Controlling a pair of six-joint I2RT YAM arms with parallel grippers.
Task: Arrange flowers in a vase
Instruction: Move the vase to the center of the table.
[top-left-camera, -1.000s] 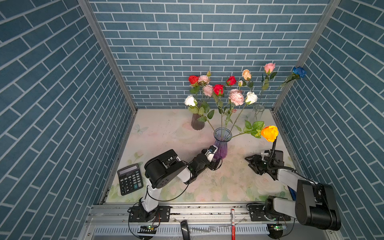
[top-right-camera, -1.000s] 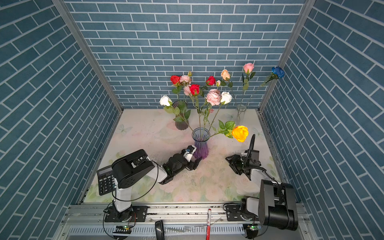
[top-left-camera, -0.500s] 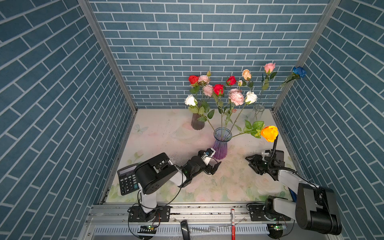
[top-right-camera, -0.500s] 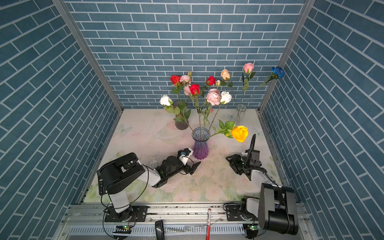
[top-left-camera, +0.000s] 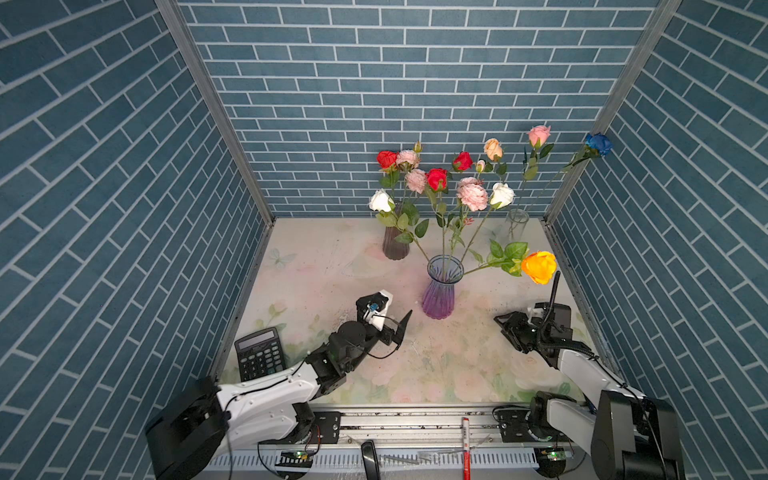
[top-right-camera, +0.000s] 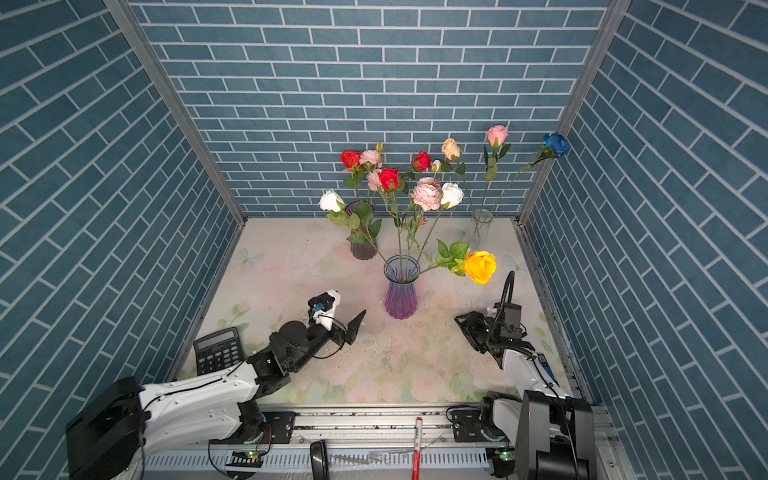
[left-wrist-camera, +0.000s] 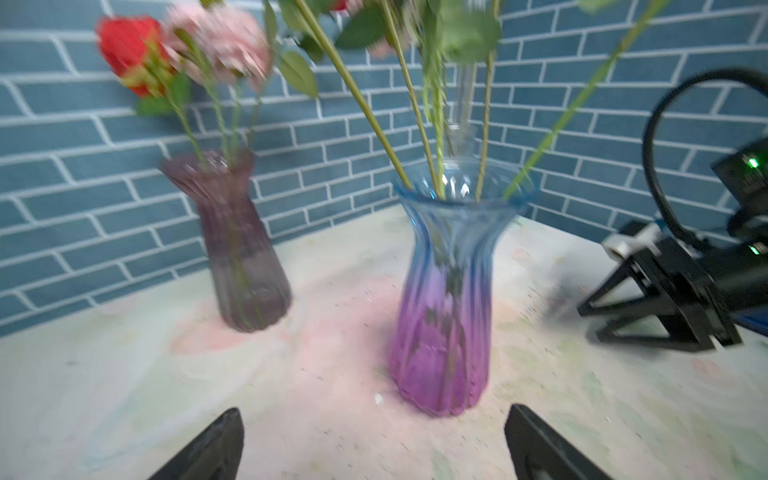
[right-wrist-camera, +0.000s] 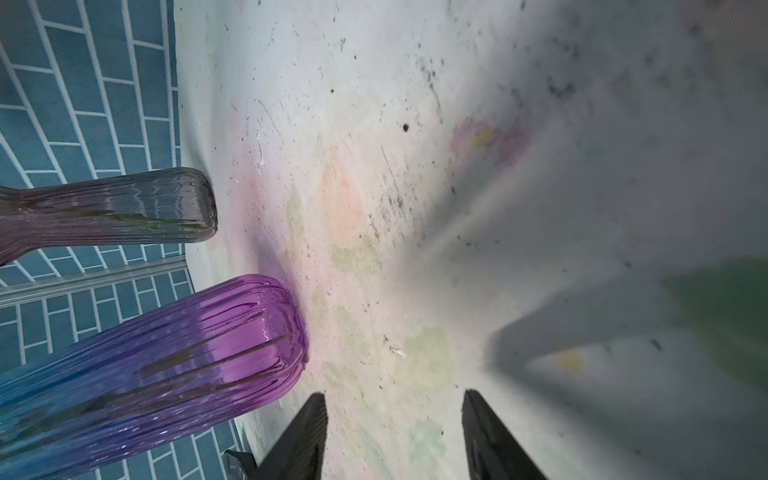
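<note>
All the flowers (top-left-camera: 472, 195) look parked already in 3 vases (top-left-camera: 395, 245), upper centre of frame, with the orange rose (top-left-camera: 539, 267) flopping right out of the blue-purple vase (top-left-camera: 441, 291). My left gripper (left-wrist-camera: 374, 417) sits spread wide and empty just lower-left of it, right gripper (right-wrist-camera: 394, 397) half-spread and empty at lower right. Probably wrap-up: next maybe straighten that rose, gently.
</note>
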